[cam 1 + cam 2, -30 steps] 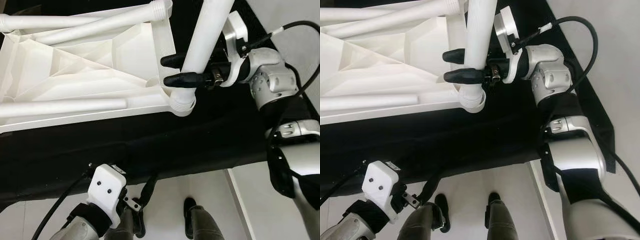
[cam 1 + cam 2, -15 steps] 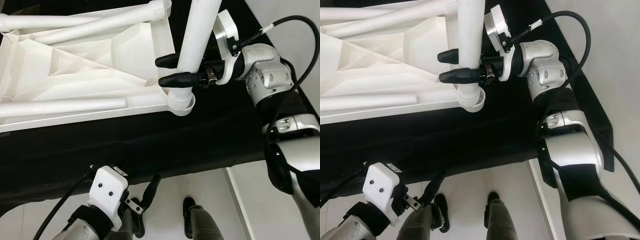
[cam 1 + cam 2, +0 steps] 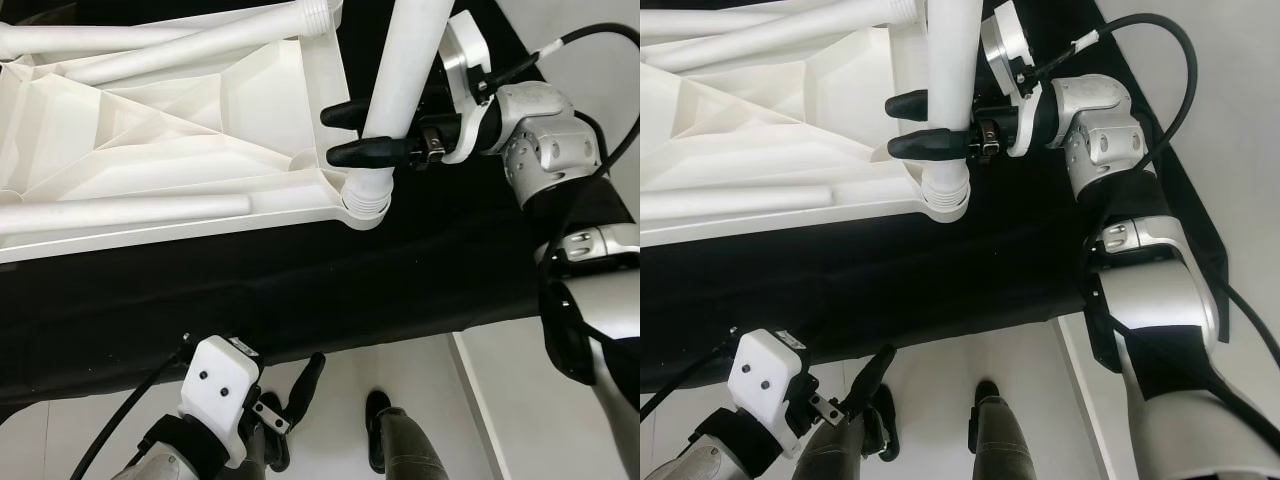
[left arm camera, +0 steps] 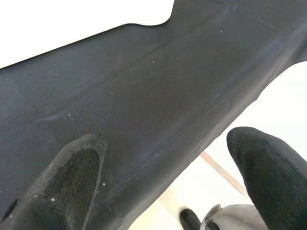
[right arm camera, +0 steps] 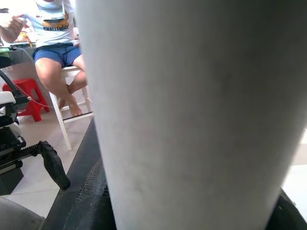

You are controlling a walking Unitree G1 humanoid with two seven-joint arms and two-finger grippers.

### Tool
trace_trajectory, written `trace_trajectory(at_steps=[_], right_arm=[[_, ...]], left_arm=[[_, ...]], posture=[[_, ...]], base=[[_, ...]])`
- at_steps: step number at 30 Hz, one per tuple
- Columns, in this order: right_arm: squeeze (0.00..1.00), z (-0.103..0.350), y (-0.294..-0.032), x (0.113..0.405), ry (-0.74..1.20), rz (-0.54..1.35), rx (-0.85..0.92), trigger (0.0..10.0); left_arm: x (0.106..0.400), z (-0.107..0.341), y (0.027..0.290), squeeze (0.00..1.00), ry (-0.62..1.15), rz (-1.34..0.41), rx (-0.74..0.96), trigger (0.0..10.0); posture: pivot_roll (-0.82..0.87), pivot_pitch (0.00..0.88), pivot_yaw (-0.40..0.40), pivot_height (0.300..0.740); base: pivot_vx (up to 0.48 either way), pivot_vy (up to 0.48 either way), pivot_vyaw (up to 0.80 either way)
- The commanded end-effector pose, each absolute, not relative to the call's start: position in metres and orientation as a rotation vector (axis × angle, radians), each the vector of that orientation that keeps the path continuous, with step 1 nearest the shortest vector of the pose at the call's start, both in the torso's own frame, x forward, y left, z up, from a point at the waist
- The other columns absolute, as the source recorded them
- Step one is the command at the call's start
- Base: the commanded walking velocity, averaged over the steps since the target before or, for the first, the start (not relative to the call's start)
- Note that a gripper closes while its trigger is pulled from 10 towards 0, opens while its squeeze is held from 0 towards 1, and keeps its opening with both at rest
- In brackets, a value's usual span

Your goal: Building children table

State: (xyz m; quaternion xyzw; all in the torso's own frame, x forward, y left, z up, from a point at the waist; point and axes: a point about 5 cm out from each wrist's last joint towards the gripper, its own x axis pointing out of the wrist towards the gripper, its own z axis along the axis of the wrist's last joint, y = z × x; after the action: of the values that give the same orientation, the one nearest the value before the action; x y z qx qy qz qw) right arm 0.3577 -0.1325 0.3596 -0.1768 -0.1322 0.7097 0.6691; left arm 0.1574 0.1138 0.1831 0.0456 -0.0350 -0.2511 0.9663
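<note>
Nearest to me, low and close to my body, my left claw [image 3: 300, 385] hangs over the pale floor [image 3: 340, 370] at the near edge of the black cloth [image 3: 250, 290]. Its two black fingers [image 4: 76, 177] are spread apart with nothing between them, and its wrist view looks across the dark fabric toward a white edge beyond. My own feet [image 3: 378, 410] show below, on the floor.

Further out, the black cloth covers the tabletop, and on it lies the white plastic children's table [image 3: 170, 150], turned upside down so that its ribbed underside faces up. One loose white leg [image 3: 120, 212] lies along its near edge, and more legs [image 3: 180, 45] lie across its far side.

At the near right corner of that upturned table is a round socket [image 3: 365, 205]. A white table leg [image 3: 400, 80] stands in it, leaning slightly and rising out of the top of the view. My right claw [image 3: 350, 135] reaches in from the right and is clenched around this leg just above the socket, one black finger on each side of the tube. In the right wrist view the leg's pale surface is very close up.

Far beyond, that wrist view catches a person [image 5: 55, 52] seated on a white stool, with a red stool [image 5: 26, 98] beside.
</note>
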Motion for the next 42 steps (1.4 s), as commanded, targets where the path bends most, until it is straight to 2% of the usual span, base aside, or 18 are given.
trace_trajectory(at_steps=[1,5,12,27,35,42], right_arm=[[0.00,0.344,-0.130,0.359,-0.213,1.630,-0.407,10.0],[0.00,0.341,-0.128,0.357,-0.200,1.646,-0.411,10.0],[0.00,0.320,-0.109,0.337,-0.082,1.823,-0.450,10.0],[0.00,0.314,-0.106,0.326,-0.022,1.906,-0.390,10.0],[0.00,0.299,-0.102,0.335,-0.103,1.824,-0.322,10.0],[0.00,0.285,-0.108,0.324,-0.084,1.697,-0.295,10.0]], left_arm=[[0.152,0.181,0.114,0.00,-0.045,-0.521,0.094,10.0],[0.152,0.181,0.114,0.00,-0.045,-0.522,0.093,10.0],[0.154,0.181,0.114,0.00,-0.046,-0.522,0.095,10.0],[0.158,0.181,0.114,0.00,-0.052,-0.515,0.096,10.0],[0.159,0.181,0.113,0.00,-0.057,-0.514,0.093,10.0],[0.159,0.181,0.113,0.00,-0.059,-0.515,0.089,10.0]], posture=[[-0.02,0.479,0.047,0.740],[-0.02,0.480,0.046,0.740],[-0.02,0.477,0.044,0.740],[-0.04,0.471,0.033,0.740],[-0.05,0.471,0.026,0.740],[-0.05,0.471,0.028,0.740]], base=[[0.000,0.000,0.00],[0.000,0.000,0.00],[0.000,0.000,0.00],[0.000,0.000,0.00],[0.000,0.000,0.00],[0.000,0.000,0.00]])
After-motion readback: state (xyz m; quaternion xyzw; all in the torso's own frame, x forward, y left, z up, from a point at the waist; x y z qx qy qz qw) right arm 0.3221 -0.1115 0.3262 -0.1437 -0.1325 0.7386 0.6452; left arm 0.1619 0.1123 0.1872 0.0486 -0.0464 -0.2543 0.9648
